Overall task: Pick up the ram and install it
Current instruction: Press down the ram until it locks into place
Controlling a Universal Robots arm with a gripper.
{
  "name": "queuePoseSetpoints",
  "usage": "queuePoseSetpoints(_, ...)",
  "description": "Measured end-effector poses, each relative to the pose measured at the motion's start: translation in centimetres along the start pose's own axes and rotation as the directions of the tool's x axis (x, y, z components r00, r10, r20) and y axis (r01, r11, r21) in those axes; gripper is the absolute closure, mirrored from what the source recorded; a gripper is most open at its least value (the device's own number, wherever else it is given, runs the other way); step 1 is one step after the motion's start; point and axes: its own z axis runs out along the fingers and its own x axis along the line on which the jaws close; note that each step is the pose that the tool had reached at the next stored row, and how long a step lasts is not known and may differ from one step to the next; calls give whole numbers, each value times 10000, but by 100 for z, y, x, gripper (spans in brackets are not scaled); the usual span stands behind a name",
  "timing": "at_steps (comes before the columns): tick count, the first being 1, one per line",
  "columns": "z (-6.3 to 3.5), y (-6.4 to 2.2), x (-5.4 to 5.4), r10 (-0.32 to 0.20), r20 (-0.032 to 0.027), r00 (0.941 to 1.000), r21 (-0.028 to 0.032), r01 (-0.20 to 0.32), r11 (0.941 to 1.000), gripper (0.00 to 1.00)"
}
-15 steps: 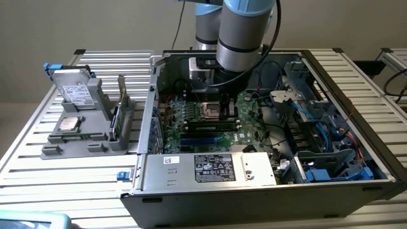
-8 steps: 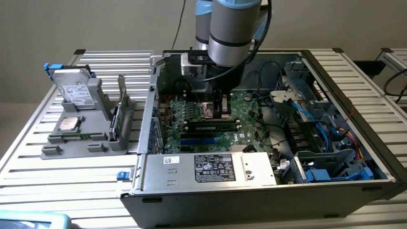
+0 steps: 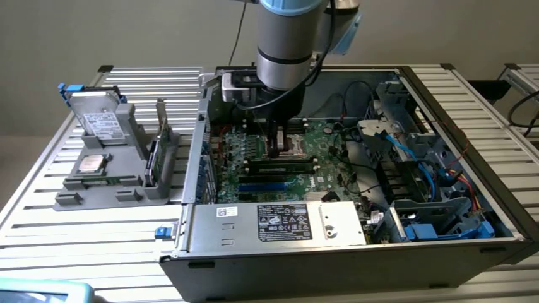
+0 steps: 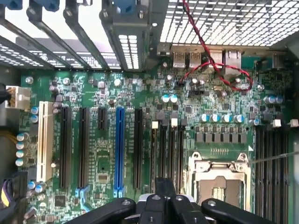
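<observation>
Reaching down into the open computer case, the arm holds the tool just above the motherboard in the exterior view, right beside the processor socket. The tool is fully closed and I see nothing gripped in it.

The ram, as far as I can judge, stands on its edge in the grey holder on the worktop. It is well apart from the tool, outside the case and beyond the case wall, toward the exterior view's left. Its long axis runs roughly parallel to the memory slots just in front of the tool, which run side to side in this view. A boxy silver drive leans in the same holder, farther from the tool than the ram. Something green and narrow seems to sit in one of the slots just in front of the tool; I cannot tell whether it is another stick.

From the wrist view, the tool hangs over the motherboard, its dark fingers drawn together with nothing between them. The processor socket lies just beside the tool on one side. A bank of black slots with pale clips runs straight out ahead of it, and a blue slot lies parallel on the other side.
</observation>
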Motion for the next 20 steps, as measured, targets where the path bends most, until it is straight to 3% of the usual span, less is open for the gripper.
queuePoseSetpoints(9, 92, -1, 78, -7, 1, 10000, -3, 7, 10000, 89)
queuePoseSetpoints(14, 176, -5, 85, -11, -2, 10000, 49, 11, 10000, 89)
queuePoseSetpoints(20, 193, 1, 85, -12, -36, 10000, 79, 12, 10000, 89)
